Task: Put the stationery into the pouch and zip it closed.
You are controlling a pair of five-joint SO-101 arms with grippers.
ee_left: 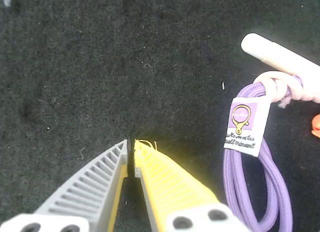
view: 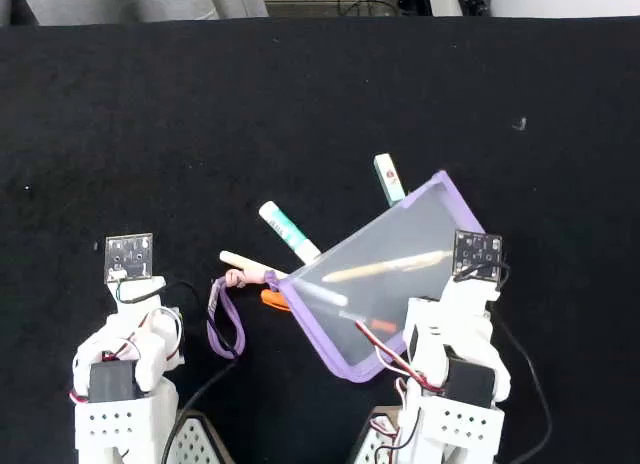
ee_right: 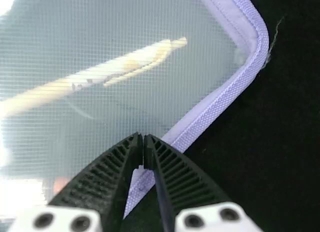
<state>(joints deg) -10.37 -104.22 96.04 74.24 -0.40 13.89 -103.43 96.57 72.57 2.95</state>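
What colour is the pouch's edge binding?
Light purple. The pouch binding shows best in the right wrist view.

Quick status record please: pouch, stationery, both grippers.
pouch: see-through, purple-edged, flat on table
inside: pale pencil
at its edges: striped marker, green-white stick, cream pen
left gripper: shut, over bare table
right gripper: shut, above pouch's purple edge
strap: purple loop, near left gripper

pencil (view: 385, 268) in pouch (view: 430, 219), strap (view: 225, 319) left of it, marker (view: 389, 177) behind
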